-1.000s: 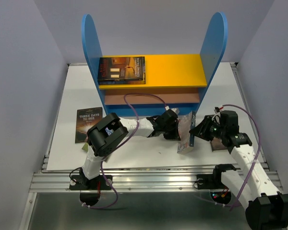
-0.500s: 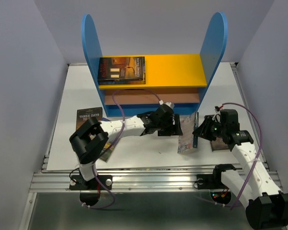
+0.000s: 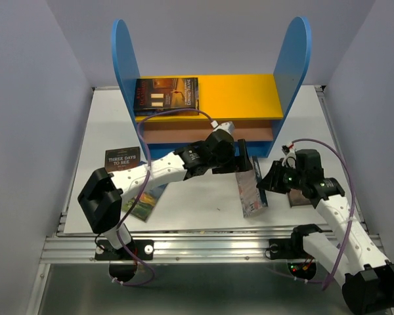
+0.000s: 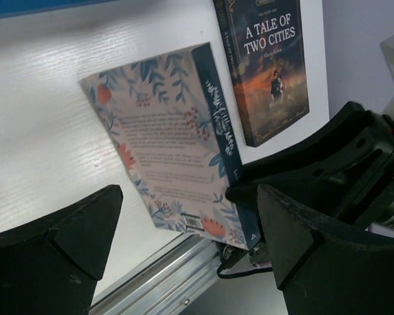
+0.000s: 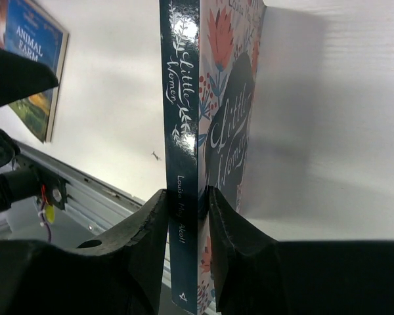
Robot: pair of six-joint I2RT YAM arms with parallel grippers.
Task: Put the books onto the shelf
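Little Women (image 5: 182, 98) on edge, 5 o'clock from the shelf (image 3: 291, 59).
My right gripper (image 5: 187, 200) is pinching its spine; my left gripper (image 4: 187, 203) is hanging spread wide, gripping nothing.

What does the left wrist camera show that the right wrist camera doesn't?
Only left wrist: A Tale of Two Cities lying flat, and the back cover of Little Women. Only right wrist: Animal Farm, plus Little Women's front cover. Both: Little Women's dark spine, the right fingers gripping it, and the white table.

Glossy paperback (image 5: 182, 131), grained matt table (image 4: 46, 131)
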